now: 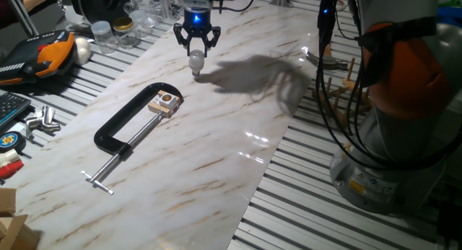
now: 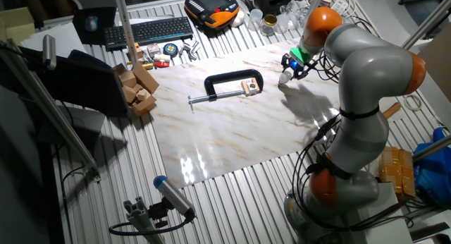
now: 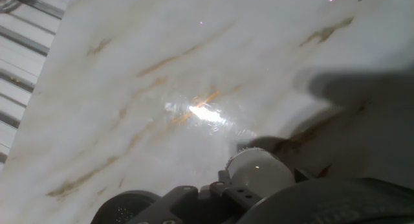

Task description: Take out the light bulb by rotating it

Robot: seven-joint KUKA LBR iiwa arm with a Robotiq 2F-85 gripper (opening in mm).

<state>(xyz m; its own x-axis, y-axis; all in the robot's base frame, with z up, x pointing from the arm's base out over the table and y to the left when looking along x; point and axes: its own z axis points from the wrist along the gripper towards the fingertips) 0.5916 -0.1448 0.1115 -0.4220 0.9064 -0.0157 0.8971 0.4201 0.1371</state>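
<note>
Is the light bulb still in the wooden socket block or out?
Out. The light bulb hangs in the gripper above the marble, apart from the wooden block in the C-clamp.

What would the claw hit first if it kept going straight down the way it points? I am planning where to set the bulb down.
The claw, holding the small frosted white light bulb, points down at the bare marble-patterned tabletop. The bulb would touch it first; the remaining gap is unclear.
</note>
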